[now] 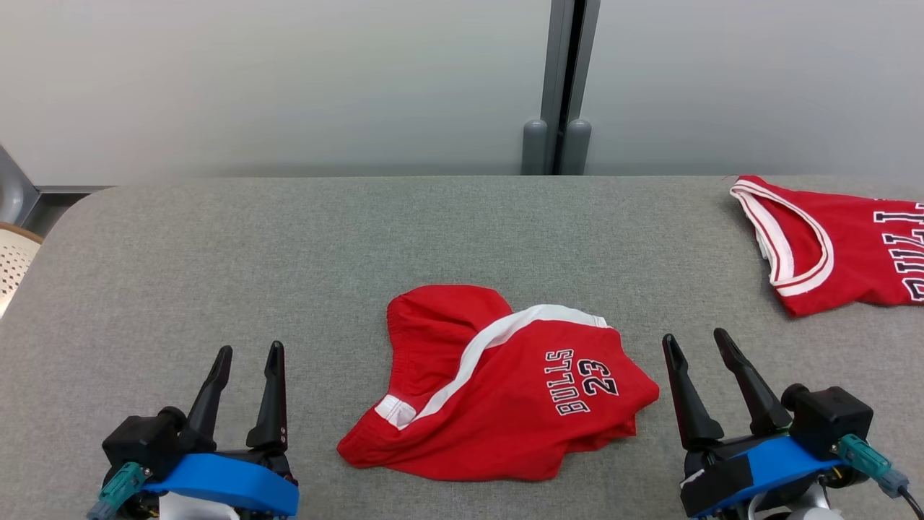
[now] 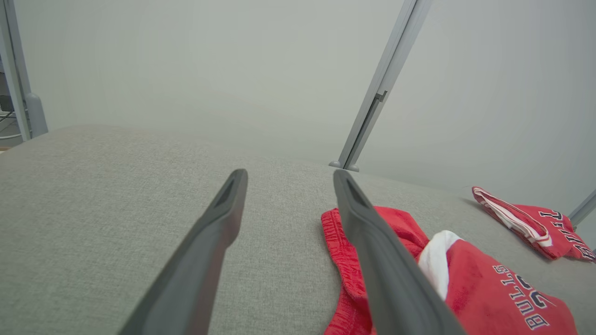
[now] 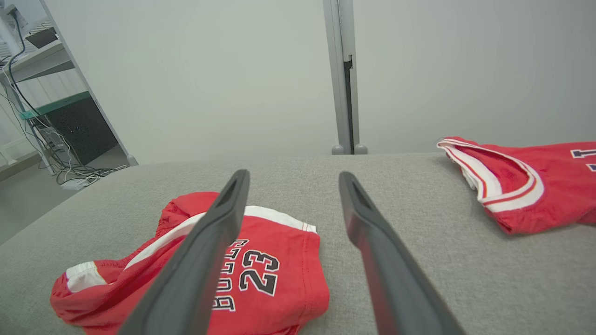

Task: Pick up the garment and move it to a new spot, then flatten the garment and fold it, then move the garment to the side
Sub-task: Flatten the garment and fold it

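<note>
1. While crumpled, the red cloth shorts with white stripe and BULLS 23 print [image 1: 498,404] lie near the front middle of the grey fabric-covered table [image 1: 289,245], between both grippers and touched by neither.
2. Left gripper [image 1: 250,349]: fingers spread apart, holding nothing, left of the shorts.
3. Right gripper [image 1: 694,336]: fingers spread apart, holding nothing, just right of the shorts.
4. Red sleeveless jersey with white trim [image 1: 837,245] lies at the table's far right, well apart from the shorts.
</note>
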`<state>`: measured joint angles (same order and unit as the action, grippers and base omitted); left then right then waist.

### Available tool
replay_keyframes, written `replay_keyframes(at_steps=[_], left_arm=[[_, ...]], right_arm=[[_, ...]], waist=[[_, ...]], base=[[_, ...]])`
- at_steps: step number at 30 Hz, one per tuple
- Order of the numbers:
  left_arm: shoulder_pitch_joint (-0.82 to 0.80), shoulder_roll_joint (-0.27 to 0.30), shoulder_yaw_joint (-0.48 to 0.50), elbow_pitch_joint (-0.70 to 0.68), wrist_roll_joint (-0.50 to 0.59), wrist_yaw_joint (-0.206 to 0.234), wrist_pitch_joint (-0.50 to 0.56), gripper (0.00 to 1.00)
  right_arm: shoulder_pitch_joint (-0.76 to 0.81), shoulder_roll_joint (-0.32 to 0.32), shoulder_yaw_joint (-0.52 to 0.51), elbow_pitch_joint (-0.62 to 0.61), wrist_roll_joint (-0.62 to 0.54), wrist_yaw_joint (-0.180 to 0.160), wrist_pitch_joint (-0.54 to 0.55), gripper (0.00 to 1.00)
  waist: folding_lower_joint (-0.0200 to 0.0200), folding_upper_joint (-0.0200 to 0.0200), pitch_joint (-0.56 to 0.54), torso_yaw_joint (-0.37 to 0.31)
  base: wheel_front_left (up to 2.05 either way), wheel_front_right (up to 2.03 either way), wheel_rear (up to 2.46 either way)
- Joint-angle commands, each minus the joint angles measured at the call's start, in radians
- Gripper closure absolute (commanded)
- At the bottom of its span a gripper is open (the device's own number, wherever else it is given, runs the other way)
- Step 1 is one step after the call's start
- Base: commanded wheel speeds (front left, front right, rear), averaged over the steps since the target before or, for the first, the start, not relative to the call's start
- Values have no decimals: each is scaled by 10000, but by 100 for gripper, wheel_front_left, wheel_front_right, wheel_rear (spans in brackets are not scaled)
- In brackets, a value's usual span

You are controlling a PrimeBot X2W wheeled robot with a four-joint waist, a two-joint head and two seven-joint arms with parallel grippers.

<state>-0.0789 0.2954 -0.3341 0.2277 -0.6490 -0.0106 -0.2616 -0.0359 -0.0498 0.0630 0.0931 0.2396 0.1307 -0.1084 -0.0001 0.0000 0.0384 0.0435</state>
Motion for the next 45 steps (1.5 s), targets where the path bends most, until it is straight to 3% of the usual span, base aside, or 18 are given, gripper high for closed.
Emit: replay_keyframes(at_steps=[1, 6, 13, 16, 21, 22, 28, 32, 38, 39, 40, 41, 45], left_arm=[[3, -31, 176, 108, 344, -118, -38, 0], [-105, 48, 163, 616, 1357, -64, -39, 0], [2, -176, 569, 414, 1448, -108, -40, 0], [-90, -231, 557, 269, 1480, -107, -38, 0], [-290, -214, 493, 42, 1460, -121, 32, 0], [-290, -214, 493, 42, 1460, -121, 32, 0], [-345, -179, 403, -160, 1444, -145, 114, 0], [-430, -235, 401, -241, 1390, -160, 89, 0], [-627, -274, 269, -220, 1374, -219, 176, 0], [-651, -285, 255, -227, 1354, -228, 175, 0], [-661, -274, 245, -224, 1344, -238, 176, 0], [-658, -263, 234, -223, 1338, -235, 176, 0], [-475, -266, 240, -210, 1277, -199, 170, 0]], right_arm=[[89, -11, 0, -3, 88, 2, -66, 0], [-4, -11, -26, 60, 100, 2, -85, 0], [-624, -14, -95, 289, 240, 2, 334, 0], [-1368, -17, -344, 761, 485, 2, 1485, 0], [-2873, -20, -934, 2195, 751, 5, 5189, 0], [-2873, -20, -934, 2195, 751, 5, 5189, 0], [-4463, -19, -1008, 3596, 871, 4, 7580, 0], [-5232, -17, -1118, 4872, 899, 4, 7929, 0], [-5916, -9, -832, 6835, 1043, 4, 7444, 0], [-5956, -5, -632, 7083, 1227, 4, 7435, 51], [-5969, -3, -476, 7312, 1500, 4, 7413, 67], [-5991, 3, -272, 7488, 1760, 4, 7405, 100], [-6302, 4, 178, 7735, 2415, 4, 6691, 100]], waist=[[1, 0, 17, -5], [1, 0, 98, -28], [1, 0, 394, 42], [1, 0, 525, 95], [1, 0, 714, 173], [1, 0, 714, 173], [1, 0, 1050, 291], [1, 0, 1229, 434], [1, 0, 1326, 719], [1, 0, 1323, 761], [1, 0, 1316, 790], [1, 0, 1309, 811], [1, 0, 1226, 827]], base=[[0, 0, 0], [0, 0, 0], [0, 0, 0], [0, 0, 0], [0, 0, 0], [0, 0, 0], [0, 0, 0], [0, 0, 0], [0, 0, 0], [0, 0, 0], [0, 0, 0], [0, 0, 0], [0, 0, 0]])
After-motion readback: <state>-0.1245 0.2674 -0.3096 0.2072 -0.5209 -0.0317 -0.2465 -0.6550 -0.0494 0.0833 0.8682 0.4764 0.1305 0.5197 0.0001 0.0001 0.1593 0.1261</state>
